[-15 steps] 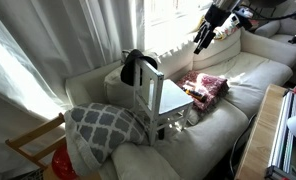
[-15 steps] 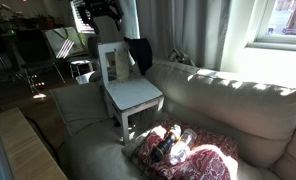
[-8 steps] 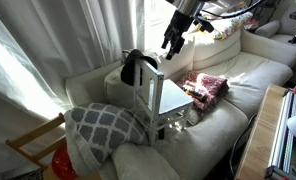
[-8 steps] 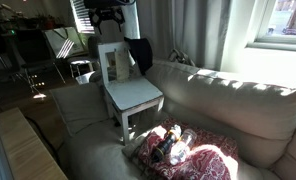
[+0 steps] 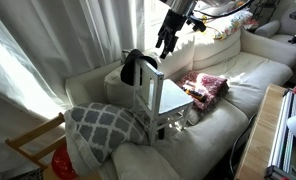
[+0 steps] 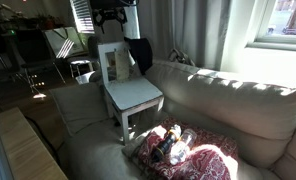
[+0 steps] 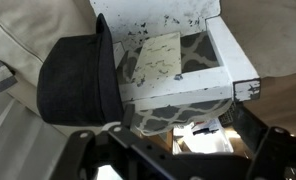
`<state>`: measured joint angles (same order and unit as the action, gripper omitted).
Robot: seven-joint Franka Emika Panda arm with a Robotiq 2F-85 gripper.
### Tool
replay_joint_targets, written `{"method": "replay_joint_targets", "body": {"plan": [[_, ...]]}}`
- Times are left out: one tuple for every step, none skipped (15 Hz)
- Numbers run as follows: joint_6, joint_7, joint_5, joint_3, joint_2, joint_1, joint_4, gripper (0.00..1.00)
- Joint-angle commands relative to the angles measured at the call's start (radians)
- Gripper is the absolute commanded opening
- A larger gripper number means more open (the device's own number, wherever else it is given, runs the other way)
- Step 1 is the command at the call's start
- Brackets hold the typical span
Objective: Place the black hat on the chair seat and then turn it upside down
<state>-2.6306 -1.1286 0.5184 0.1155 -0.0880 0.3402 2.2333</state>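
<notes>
**One hat (image 5: 140, 62) on the chair back, claw (image 5: 166, 46) spread above it**

In both exterior views the black hat (image 6: 141, 52) hangs from an upper corner of the chair's (image 6: 116, 62) upright back. Its soft crown slumps down the outer side of the white frame. It does not touch the seat (image 5: 174, 98), which lies flat and pale below it, on the far side of the back from the hat's bulk. The chair stands on a cream sofa (image 5: 238, 75). A grey cushion (image 5: 106, 125) with a white lattice pattern leans just behind the chair back.

The claw hangs in the air with its fingers pointing down. It is higher than the hat, near it but apart, and touches nothing. In an exterior view the claw (image 6: 110, 14) shows dark against the window, above the top rail of the chair back and to one side of the hat. Its jaws can be made out there.

The wrist view looks down on the chair frame. The hat (image 7: 76, 80) fills the left side, draped over the frame's corner, with the lattice cushion showing past the rail. The claw (image 7: 178, 162) comes in along the bottom edge, blurred. Its two dark fingers (image 7: 83, 150) stand wide apart with nothing between them. Whether the pale speckled panel inside the frame is the seat, I cannot tell.

A red patterned cloth (image 5: 205, 85) lies on the sofa just beside the front of the seat. In an exterior view a clear plastic bottle and a dark, longish thing rest on the cloth (image 6: 188, 150).
</notes>
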Motion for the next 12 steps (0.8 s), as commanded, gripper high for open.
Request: {"method": "replay_joint_targets", "body": {"plan": [[-0.076,0.037,-0.017,-0.099,-0.079,-0.148,-0.037,1.0],[-0.108,0.03,-0.007,-0.115,-0.103,-0.176,-0.049,1.0],[-0.142,0.021,0.003,-0.133,-0.127,-0.205,-0.062,1.0],[-0.155,0.016,0.003,-0.151,-0.149,-0.234,-0.076,1.0],[-0.159,-0.01,0.04,-0.1,-0.171,-0.189,-0.093,1.0],[-0.158,-0.019,0.051,-0.112,-0.19,-0.206,-0.107,1.0],[-0.151,-0.02,0.059,-0.115,-0.206,-0.212,-0.121,1.0],[-0.121,-0.034,0.066,-0.122,-0.217,-0.22,-0.134,1.0],[-0.117,-0.043,0.075,-0.128,-0.232,-0.224,-0.146,1.0],[-0.123,-0.054,0.085,-0.135,-0.246,-0.227,-0.157,1.0],[-0.128,-0.067,0.101,-0.144,-0.259,-0.231,-0.167,1.0],[-0.149,-0.074,0.114,-0.151,-0.273,-0.233,-0.177,1.0]]}}
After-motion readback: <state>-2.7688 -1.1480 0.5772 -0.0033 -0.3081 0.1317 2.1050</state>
